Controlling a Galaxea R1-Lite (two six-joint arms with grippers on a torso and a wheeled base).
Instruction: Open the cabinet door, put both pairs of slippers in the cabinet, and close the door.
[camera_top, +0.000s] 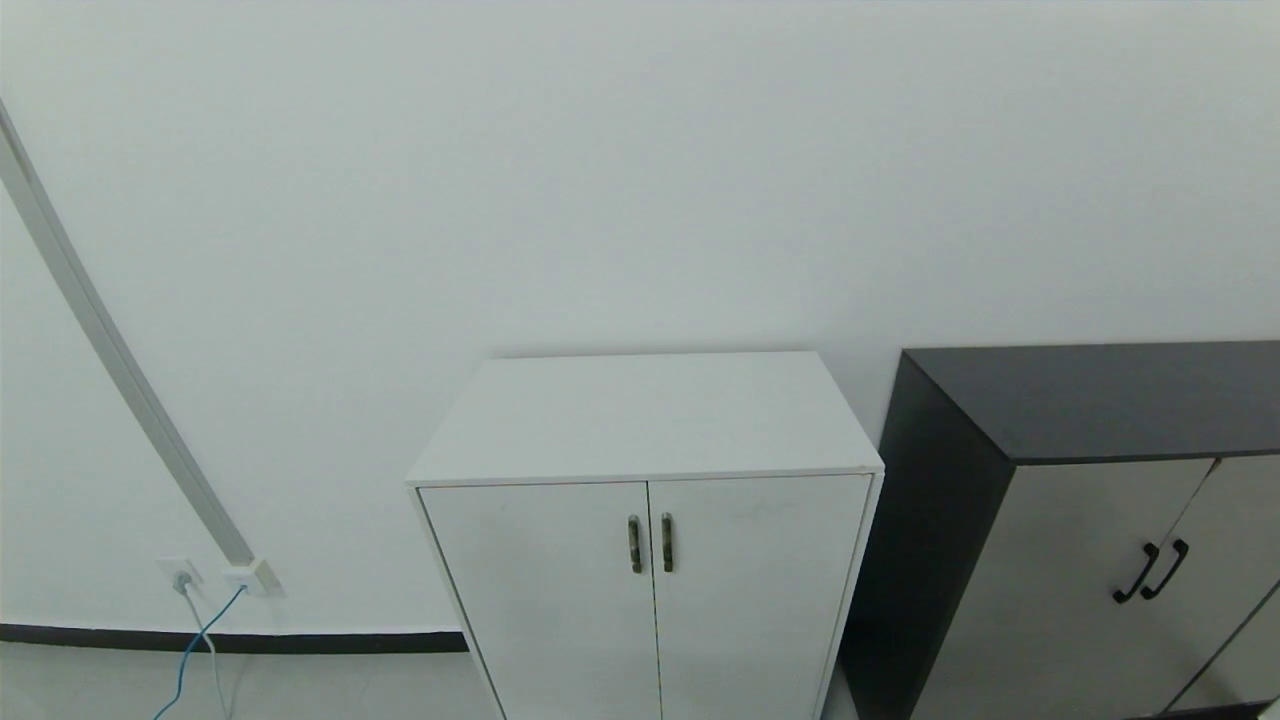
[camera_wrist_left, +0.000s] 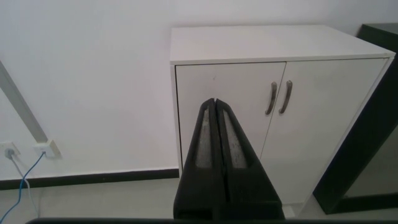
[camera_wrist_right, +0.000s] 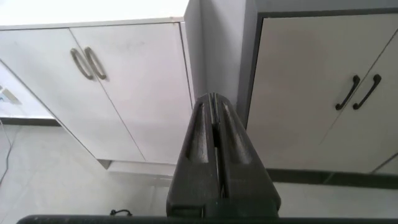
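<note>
Head view: the white two-door cabinet (camera_top: 645, 420) stands against the wall with both doors closed, its metal bar handles (camera_top: 634, 543) side by side at the centre. A black-sided cabinet (camera_top: 930, 540) stands just to its right. My left claw (camera_wrist_left: 215, 106) and right claw (camera_wrist_right: 213, 102) are each pressed together, holding nothing, and are apart from the doors.

The cabinet (camera_top: 640, 420) stands against the wall (camera_top: 640, 180), its two handles (camera_top: 634, 543) side by side where its doors (camera_top: 545, 590) meet. Just right of it stands a second cabinet (camera_top: 1080, 400). Well to the left, low on the wall, sits a wall socket (camera_top: 180, 575), with a cable (camera_top: 195, 650) hanging down to the floor (camera_top: 350, 690).
</note>
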